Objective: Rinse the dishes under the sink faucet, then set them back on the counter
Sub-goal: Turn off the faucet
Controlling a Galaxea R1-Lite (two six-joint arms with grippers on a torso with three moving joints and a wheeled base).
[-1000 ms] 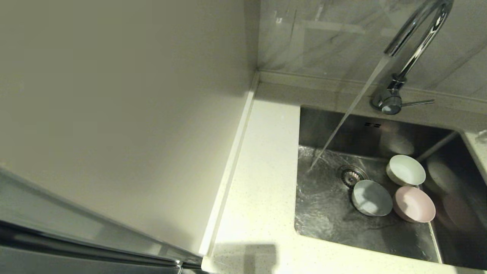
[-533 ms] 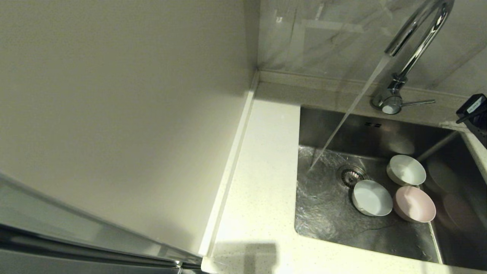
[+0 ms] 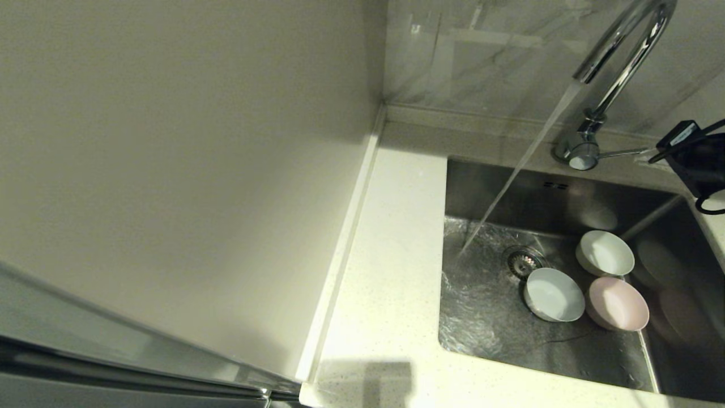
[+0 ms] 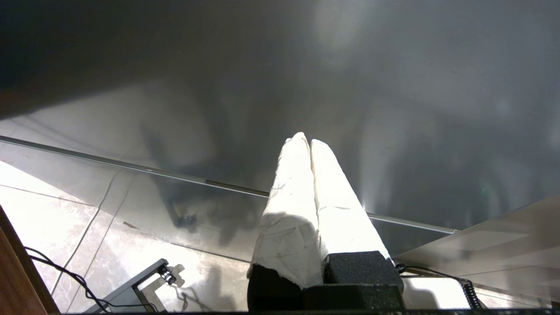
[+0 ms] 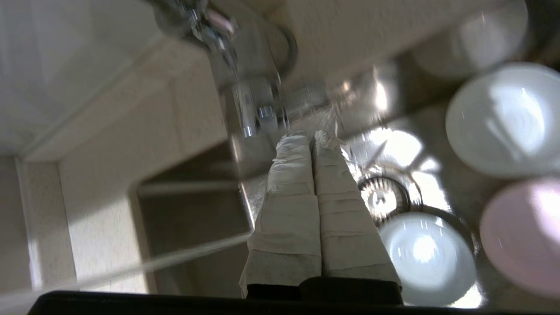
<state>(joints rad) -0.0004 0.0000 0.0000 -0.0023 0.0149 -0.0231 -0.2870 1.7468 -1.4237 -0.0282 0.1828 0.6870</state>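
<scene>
Three bowls lie in the steel sink (image 3: 487, 323): a white bowl (image 3: 605, 253), a pale blue-grey bowl (image 3: 554, 294) beside the drain (image 3: 524, 260), and a pink bowl (image 3: 617, 304). The chrome faucet (image 3: 617, 73) pours a slanting stream of water (image 3: 521, 164) onto the basin floor left of the drain, missing the bowls. My right arm's black wrist (image 3: 699, 161) hangs at the right edge, just right of the faucet's lever (image 3: 623, 152). My right gripper (image 5: 311, 135) is shut and empty, above the basin near the faucet base (image 5: 249, 100). My left gripper (image 4: 306, 140) is shut and empty, parked away from the sink.
The white speckled counter (image 3: 391, 255) runs along the sink's left side and front, with a raised rim against the tall pale panel (image 3: 170, 170) on the left. A marbled wall (image 3: 498, 56) stands behind the faucet. Floor tiles and cables (image 4: 65, 271) lie under the left gripper.
My right arm has come in from the right edge and moved left and away from me, toward the faucet lever. The bowls have not moved and the water keeps running.
</scene>
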